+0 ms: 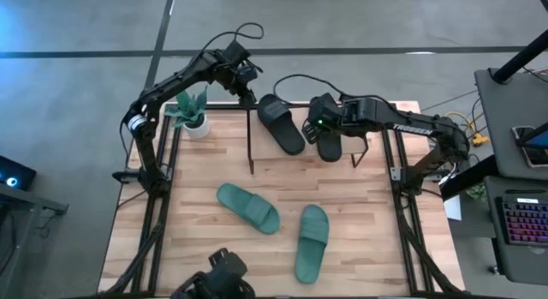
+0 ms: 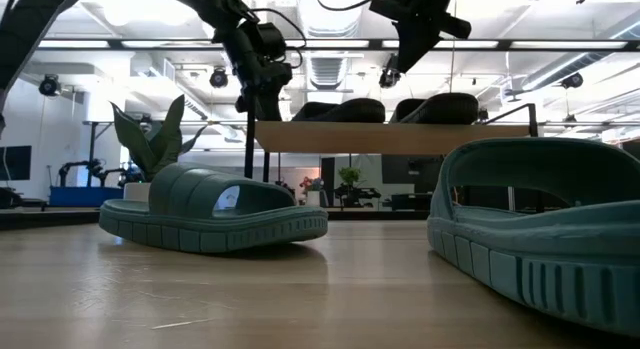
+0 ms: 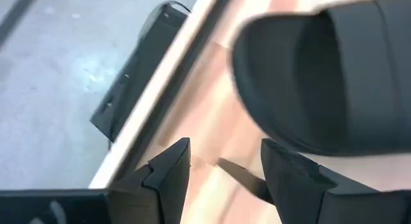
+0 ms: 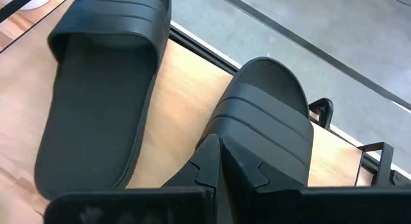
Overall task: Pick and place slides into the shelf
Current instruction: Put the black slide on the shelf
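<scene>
Two black slides lie side by side on the shelf's light top board (image 2: 390, 138): the left one (image 1: 281, 123) (image 4: 96, 89) and the right one (image 1: 330, 145) (image 4: 266, 115). Two teal slides rest sole-down on the table nearer me, one (image 1: 248, 207) (image 2: 210, 214) to the left and one (image 1: 312, 242) (image 2: 540, 239) to the right. My right gripper (image 1: 324, 128) (image 4: 219, 144) hangs shut just above the right black slide's strap, clear of it in the low view (image 2: 402, 61). My left gripper (image 1: 248, 92) (image 3: 221, 147) is open over the shelf's far-left corner, beside the left black slide's end (image 3: 327, 70).
A small potted plant (image 1: 193, 115) (image 2: 150, 139) stands on the table's far-left corner, beside the shelf's thin black frame (image 1: 250, 145). A dark device (image 1: 218, 278) sits at the near edge. Bare tabletop (image 1: 385, 222) lies to the right of the teal slides.
</scene>
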Controlling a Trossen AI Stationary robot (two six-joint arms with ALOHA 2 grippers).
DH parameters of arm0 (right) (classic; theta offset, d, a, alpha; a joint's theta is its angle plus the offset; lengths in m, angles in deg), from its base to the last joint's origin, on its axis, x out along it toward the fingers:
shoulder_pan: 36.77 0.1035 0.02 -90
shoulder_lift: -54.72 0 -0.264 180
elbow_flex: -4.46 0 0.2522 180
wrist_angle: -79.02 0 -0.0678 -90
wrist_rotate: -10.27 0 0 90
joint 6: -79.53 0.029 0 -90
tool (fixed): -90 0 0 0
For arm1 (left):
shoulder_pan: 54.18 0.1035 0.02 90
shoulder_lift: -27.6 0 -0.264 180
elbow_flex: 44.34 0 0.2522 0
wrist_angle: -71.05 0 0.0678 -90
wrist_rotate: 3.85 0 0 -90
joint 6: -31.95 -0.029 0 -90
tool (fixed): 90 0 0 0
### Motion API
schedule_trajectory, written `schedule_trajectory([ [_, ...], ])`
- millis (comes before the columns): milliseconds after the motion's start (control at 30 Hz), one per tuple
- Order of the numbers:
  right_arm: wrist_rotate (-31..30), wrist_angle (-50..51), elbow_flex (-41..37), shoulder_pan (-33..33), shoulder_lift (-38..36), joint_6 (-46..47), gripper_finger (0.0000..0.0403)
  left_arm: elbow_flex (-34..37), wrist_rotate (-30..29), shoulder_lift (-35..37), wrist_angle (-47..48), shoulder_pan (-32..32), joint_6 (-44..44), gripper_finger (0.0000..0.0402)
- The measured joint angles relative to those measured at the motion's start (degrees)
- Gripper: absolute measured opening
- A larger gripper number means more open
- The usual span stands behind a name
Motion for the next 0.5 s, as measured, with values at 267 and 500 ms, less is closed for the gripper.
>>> schedule_trajectory([
  [267,0.6,-0.2,0.0,-2.3,0.0,2.0,0.0008,0.0,4.2,-0.4,-2.6,5.0,-0.7,0.0176],
  [500,4.5,-1.1,-0.1,-4.6,0.7,2.6,0.0008,0.1,16.5,-3.6,-3.8,6.5,-1.0,0.0176],
])
